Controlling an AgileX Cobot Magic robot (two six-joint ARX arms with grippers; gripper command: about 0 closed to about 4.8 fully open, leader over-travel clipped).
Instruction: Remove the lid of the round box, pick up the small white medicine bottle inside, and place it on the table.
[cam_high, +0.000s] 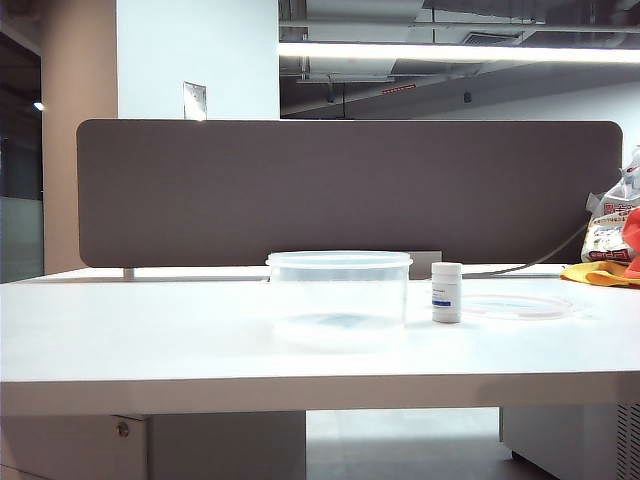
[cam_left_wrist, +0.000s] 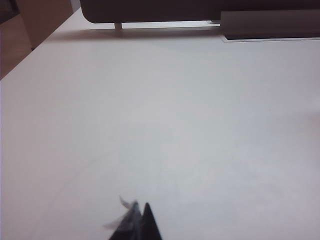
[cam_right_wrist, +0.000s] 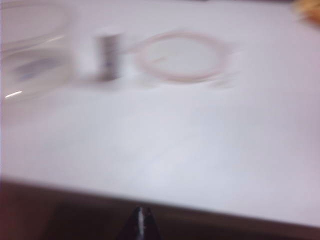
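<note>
The round box (cam_high: 339, 293) stands open at the middle of the table (cam_high: 150, 340), a clear tub; it shows blurred as the round box (cam_right_wrist: 30, 55) in the right wrist view. The small white medicine bottle (cam_high: 446, 292) stands upright on the table just right of it, blurred as the bottle (cam_right_wrist: 107, 55) in the right wrist view. The lid (cam_high: 522, 306) lies flat on the table right of the bottle, a pinkish-rimmed lid (cam_right_wrist: 184, 56). Neither arm shows in the exterior view. My left gripper (cam_left_wrist: 140, 207) is shut, empty, over bare table. My right gripper (cam_right_wrist: 143, 212) is shut, empty, back past the table's front edge.
A dark grey divider panel (cam_high: 350, 190) runs along the back of the table. A snack bag (cam_high: 612, 225) and orange-yellow cloth (cam_high: 600, 272) lie at the far right. A grey cable box (cam_left_wrist: 270, 25) sits by the panel.
</note>
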